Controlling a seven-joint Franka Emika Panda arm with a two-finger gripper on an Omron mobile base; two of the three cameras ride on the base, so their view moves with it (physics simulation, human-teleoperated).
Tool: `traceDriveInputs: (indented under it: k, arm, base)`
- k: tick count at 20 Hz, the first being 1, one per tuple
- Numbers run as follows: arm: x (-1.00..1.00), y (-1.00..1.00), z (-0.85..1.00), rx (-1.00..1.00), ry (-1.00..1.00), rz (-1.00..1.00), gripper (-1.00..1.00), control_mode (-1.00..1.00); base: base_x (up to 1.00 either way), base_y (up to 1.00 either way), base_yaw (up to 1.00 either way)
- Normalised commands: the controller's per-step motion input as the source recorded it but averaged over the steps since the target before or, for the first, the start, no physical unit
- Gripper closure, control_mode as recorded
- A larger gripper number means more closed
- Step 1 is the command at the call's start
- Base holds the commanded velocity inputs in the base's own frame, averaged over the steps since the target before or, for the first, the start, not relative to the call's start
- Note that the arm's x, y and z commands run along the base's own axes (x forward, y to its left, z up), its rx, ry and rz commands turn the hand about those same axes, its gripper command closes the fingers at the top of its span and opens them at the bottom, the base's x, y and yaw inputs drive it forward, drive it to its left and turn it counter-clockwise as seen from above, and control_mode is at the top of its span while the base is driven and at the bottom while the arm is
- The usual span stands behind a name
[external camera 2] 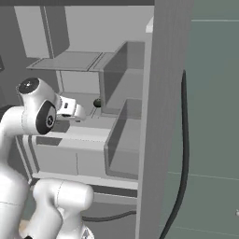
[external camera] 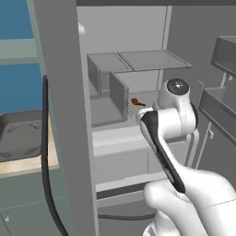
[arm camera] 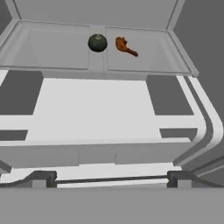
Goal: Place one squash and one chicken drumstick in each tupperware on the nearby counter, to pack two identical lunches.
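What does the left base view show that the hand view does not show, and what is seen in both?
Only the left base view: the dark grey tupperware on the beige counter to the left of the open fridge door, and the robot's arm reaching into the fridge.

Only the hand view: a round dark-green squash on the fridge shelf, and the tips of the open tool.

Both: the reddish-orange chicken drumstick lying on that shelf; in the hand view it lies just beside the squash, apart from it.

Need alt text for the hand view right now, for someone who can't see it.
A dark-green squash and a reddish-orange drumstick lie side by side, apart, at the back of a pale grey fridge shelf. The open gripper's dark fingertips rise at the bottom, well short of both.
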Motion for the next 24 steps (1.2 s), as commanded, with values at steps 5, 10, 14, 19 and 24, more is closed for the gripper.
traceDriveInputs:
  k: [5, 10, 14, 19, 24]
  arm:
    - [0.86, 0.04, -0.16, 0.01, 0.0, 0.0, -1.0, -1.0]
    - [0.75, 0.05, -0.33, 0.0, -0.01, 0.0, -1.0, -1.0]
    - [0.49, 0.07, -0.42, 0.0, -0.13, 0.0, -1.0, -1.0]
    - [0.55, 0.05, -0.28, 0.0, -0.13, 0.0, -1.0, -1.0]
    - [0.59, 0.01, -0.06, 0.02, -0.03, 0.0, -1.0, -1.0]
  base:
    - [0.0, 0.0, 0.0]
    - [0.0, 0.0, 0.0]
    - [0.0, 0.0, 0.0]
    - [0.0, 0.0, 0.0]
    - [0.0, 0.0, 0.0]
